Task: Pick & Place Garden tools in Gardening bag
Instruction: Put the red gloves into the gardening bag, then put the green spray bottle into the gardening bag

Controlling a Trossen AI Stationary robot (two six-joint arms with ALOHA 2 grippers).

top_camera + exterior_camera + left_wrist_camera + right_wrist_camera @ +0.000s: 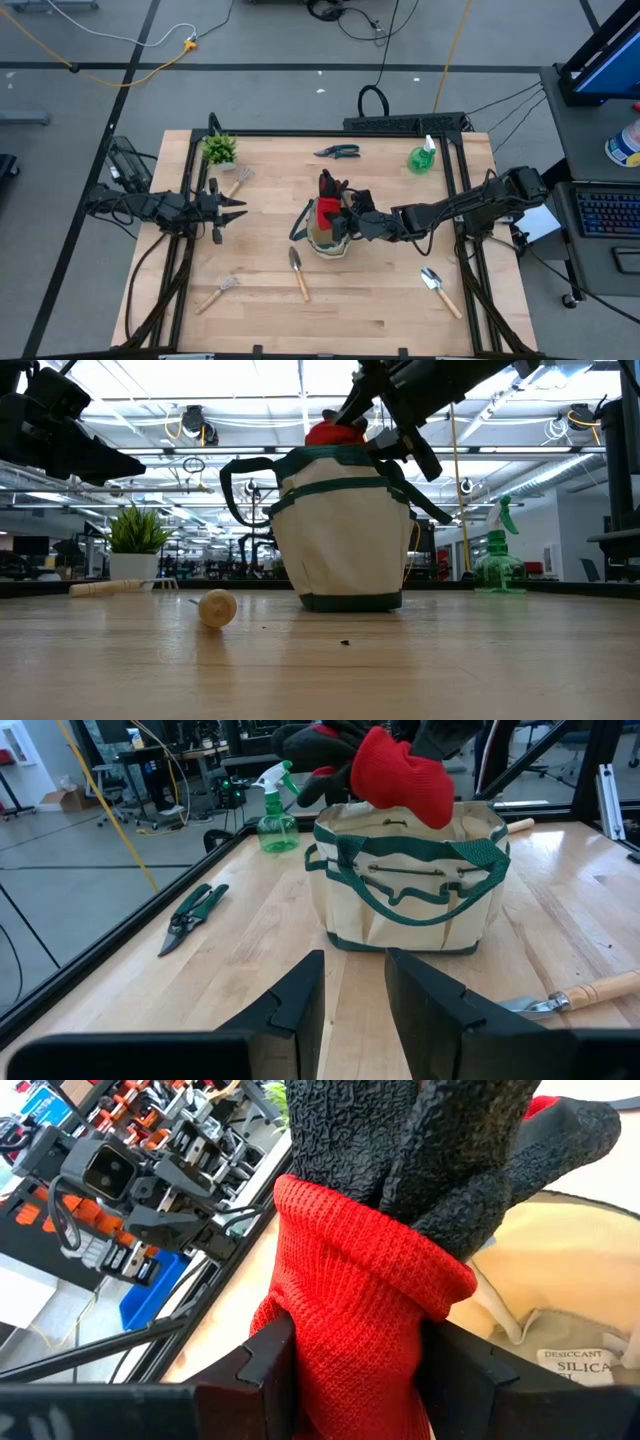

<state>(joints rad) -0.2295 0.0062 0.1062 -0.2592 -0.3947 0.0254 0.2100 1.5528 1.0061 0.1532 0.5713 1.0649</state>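
red glove (402, 775) over the gardening bag (405, 885), pruning shears (190, 915) beside it.

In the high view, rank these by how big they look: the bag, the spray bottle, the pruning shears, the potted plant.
Largest to smallest, high view:
1. bag
2. potted plant
3. spray bottle and shears: too close to call; the shears are longer but much thinner.
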